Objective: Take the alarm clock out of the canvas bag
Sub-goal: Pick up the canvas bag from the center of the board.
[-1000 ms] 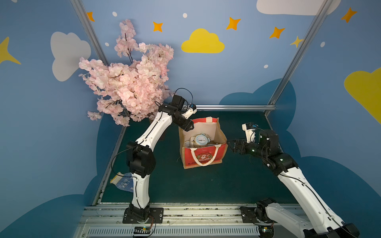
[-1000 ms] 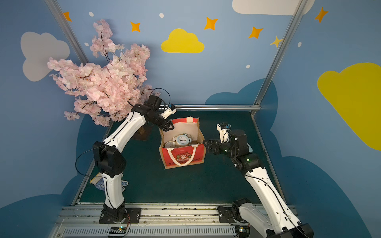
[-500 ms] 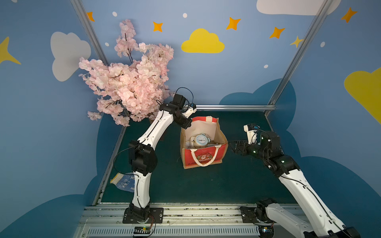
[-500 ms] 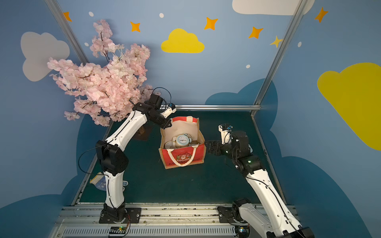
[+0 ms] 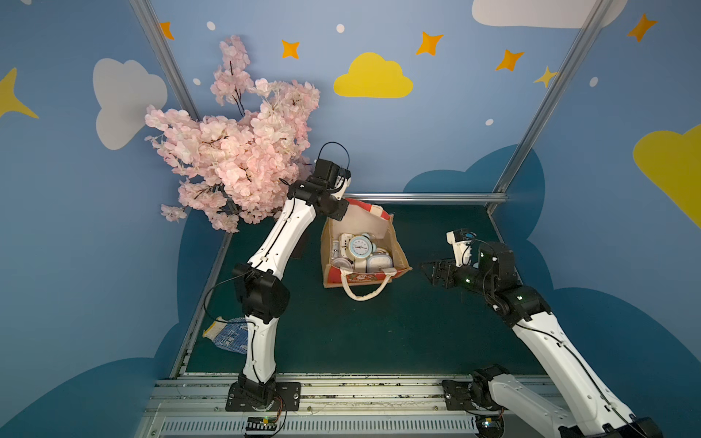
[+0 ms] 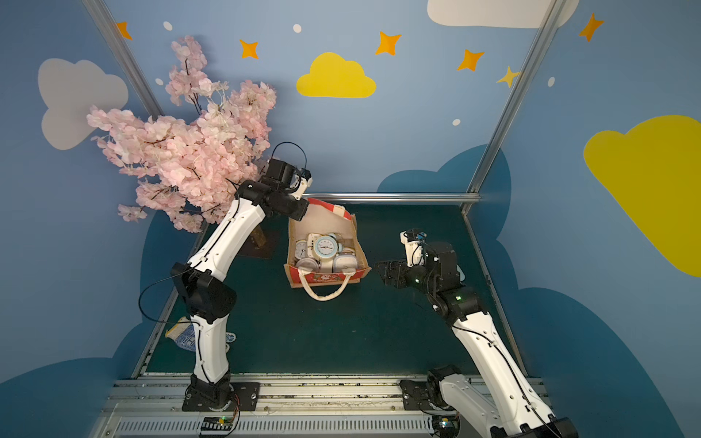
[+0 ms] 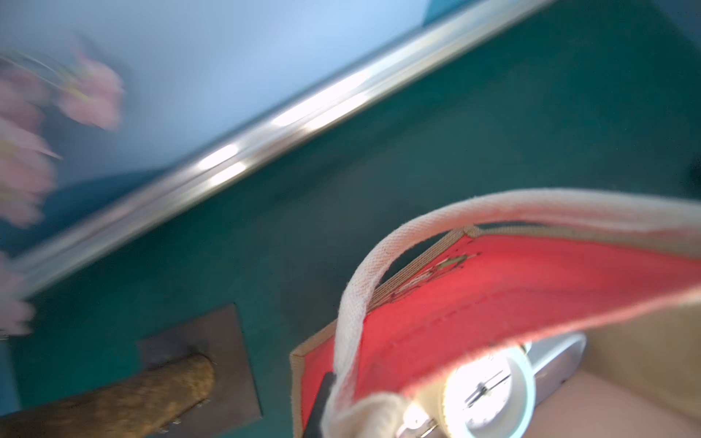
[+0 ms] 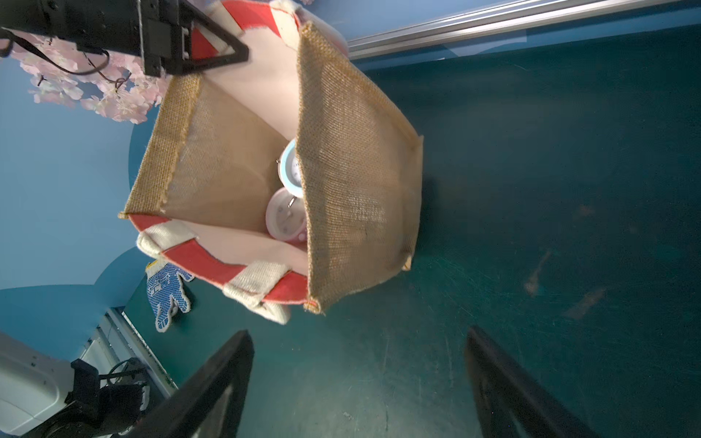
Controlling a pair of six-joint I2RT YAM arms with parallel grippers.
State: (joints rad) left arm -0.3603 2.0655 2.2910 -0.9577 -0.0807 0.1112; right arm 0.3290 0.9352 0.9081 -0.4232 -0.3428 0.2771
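Your left fingers (image 8: 237,53) are clamping the canvas bag (image 8: 360,170) by its 12 o'clock handle (image 7: 379,265); right fingers (image 8: 212,383) are gaping, empty. Pulling is risking spilling alarm clocks (image 5: 359,246).

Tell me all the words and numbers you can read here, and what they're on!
No text here reads clearly.
blue alarm clock: numbers ring its dial, too small to read.
canvas bag: print on the red front panel, too small to read.
pink clock: dial marks blurred.
glove: blue dots only, no words.
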